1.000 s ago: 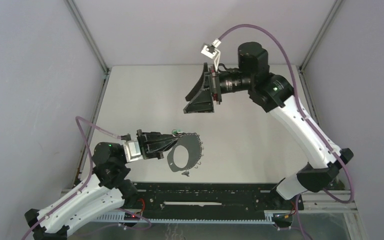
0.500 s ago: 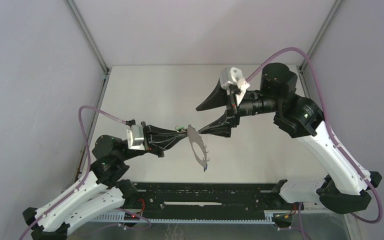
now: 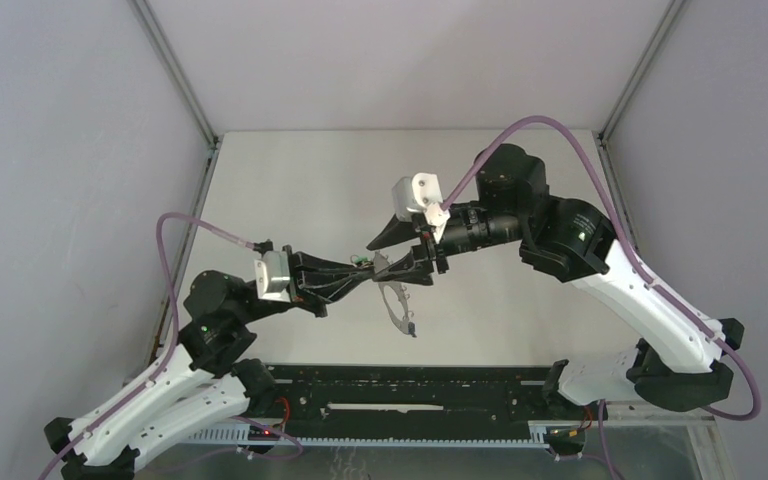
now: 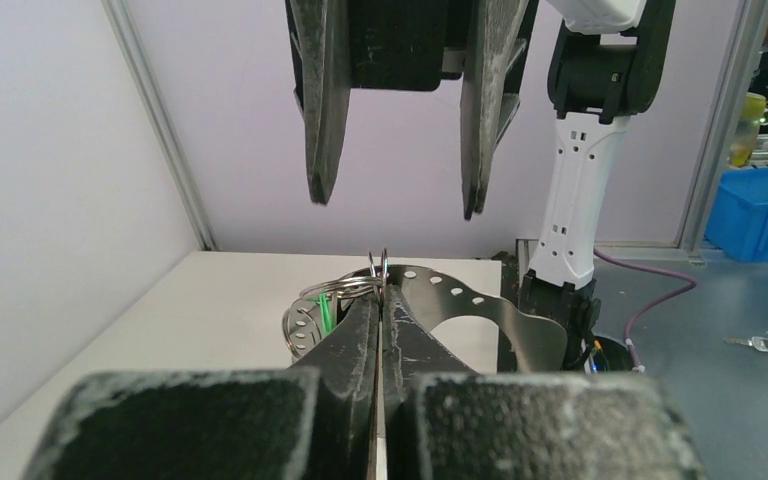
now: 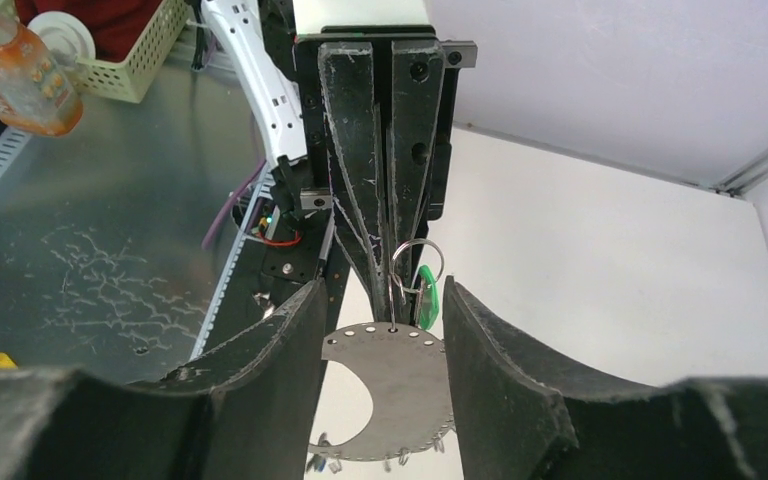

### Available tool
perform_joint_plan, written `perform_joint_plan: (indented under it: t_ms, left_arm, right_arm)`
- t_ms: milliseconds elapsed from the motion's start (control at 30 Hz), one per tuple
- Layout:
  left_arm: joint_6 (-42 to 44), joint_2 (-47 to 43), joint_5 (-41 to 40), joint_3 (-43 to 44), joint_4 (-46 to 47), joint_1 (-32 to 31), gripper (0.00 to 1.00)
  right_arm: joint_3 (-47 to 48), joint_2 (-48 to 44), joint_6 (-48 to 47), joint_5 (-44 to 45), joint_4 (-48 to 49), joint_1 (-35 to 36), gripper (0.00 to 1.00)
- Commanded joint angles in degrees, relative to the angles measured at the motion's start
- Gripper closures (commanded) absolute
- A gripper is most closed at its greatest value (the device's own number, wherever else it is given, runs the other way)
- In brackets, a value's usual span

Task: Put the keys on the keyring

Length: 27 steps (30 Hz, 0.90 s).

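Keyring (image 3: 392, 290) hangs above the counter (image 3: 300, 190), its rim pinched in my left pincer (image 3: 372, 272), which is closed tight on it. My right pincer (image 5: 385, 300) is about half spread and holds nothing, a finger on either side of the ring's top. The green-headed key (image 5: 424, 285) sits by my left fingertips. Off the counter stands an orange bottle (image 5: 5, 65), its print too blurred to read, near a pale basket (image 5: 140, 50).

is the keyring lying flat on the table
No, the left gripper holds the keyring up by its edge, above the table.

Grey keyring (image 5: 412, 378) hangs aloft, green-headed key (image 5: 425, 296) by its rim.
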Motion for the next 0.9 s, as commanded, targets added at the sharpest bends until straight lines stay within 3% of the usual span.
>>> perform_joint_plan:
  t_ms: [0, 500, 867]
  left_arm:
    - [1.6, -1.0, -0.3, 1.7, 2.0, 0.2, 1.00]
    - [2.7, -0.8, -0.3, 2.1, 0.4, 0.2, 1.00]
    - [2.6, -0.2, -0.1, 2.6, 0.2, 0.2, 1.00]
  right_arm:
    - [3.9, 2.0, -4.1, 3.6, -4.8, 1.8, 0.46]
    - [8.6, 5.0, -7.5, 8.3, -10.9, 4.7, 0.64]
    - [8.2, 4.6, -8.3, 9.4, -10.0, 5.5, 0.67]
